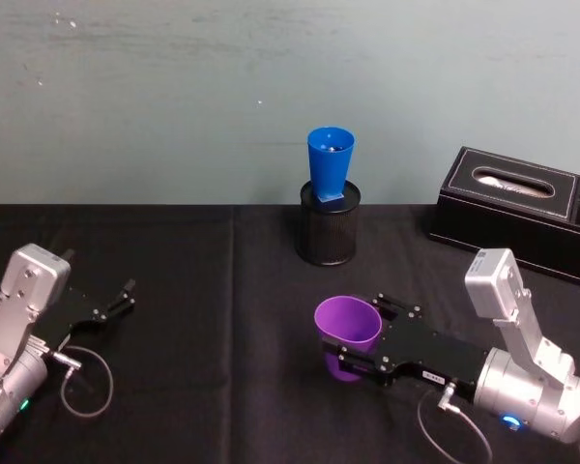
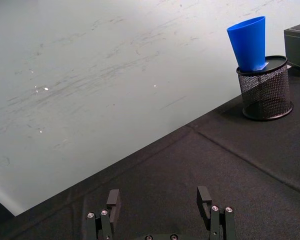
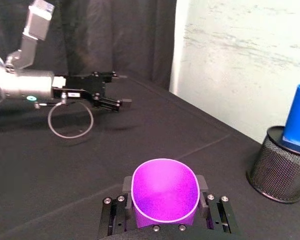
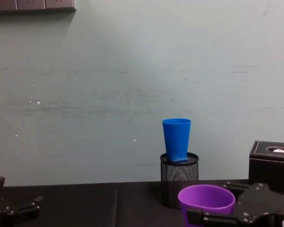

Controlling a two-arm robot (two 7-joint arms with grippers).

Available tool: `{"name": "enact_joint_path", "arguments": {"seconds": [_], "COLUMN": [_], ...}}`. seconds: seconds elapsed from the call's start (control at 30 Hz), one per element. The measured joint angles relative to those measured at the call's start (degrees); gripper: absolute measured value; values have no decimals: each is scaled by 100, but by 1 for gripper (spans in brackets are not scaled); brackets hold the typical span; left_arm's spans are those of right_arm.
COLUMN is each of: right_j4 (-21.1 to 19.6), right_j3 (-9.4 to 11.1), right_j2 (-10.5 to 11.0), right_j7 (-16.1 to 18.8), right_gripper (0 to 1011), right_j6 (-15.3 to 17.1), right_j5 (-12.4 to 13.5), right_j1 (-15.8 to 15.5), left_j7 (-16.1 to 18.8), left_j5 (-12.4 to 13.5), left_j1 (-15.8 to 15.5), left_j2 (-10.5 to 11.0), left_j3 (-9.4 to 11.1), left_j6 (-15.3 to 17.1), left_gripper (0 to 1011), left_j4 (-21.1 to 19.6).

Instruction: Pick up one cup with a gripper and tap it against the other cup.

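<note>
I've got the right gripper (image 1: 353, 350) clamped on the purple cup (image 1: 348, 324) mid-table, near the blue cup (image 1: 330, 160) on the upturned mesh holder (image 1: 329, 225); light, slick plastic, so grip mid-wall gently; left gripper (image 1: 119, 301) idle, fingers apart.

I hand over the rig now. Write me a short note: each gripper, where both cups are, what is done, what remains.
Right gripper: shut on the purple cup, upright, at the front of the black table.
Left gripper: open, holding nothing, parked at the table's left side.
Blue cup: standing on the upturned black mesh pen holder at the back by the wall, slightly tilted, well apart from the purple cup.
Done: purple cup grasped.
Left: carry it to the blue cup and tap it, probably gently, since the blue cup sits loosely.
</note>
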Motion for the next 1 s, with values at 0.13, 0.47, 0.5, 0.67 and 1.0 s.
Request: {"name": "enact_joint_path", "arguments": {"seconds": [0.13,0.47,0.5,0.67,1.0], "right_j4": [198,594,631,737,1085], "right_j3": [23,136,155,225,354], "right_j2": [-150,-478,-516,-610,-824], "right_j7": [-49,-114,-114,-106,12], "right_gripper": [728,728,728,728,728], "right_j6": [-75,-214,-223,-228,-217], "right_j5": [-78,-184,-196,-196,-43], "right_j1": [14,107,117,126,188], "left_j7": [0,0,0,0,0], "left_j5": [0,0,0,0,0], "left_j1": [0,0,0,0,0], "left_j2": [0,0,0,0,0], "left_j3": [0,0,0,0,0], "left_j6": [0,0,0,0,0], "left_gripper": [1005,1005,1005,1005,1005], "left_j4": [0,0,0,0,0]}}
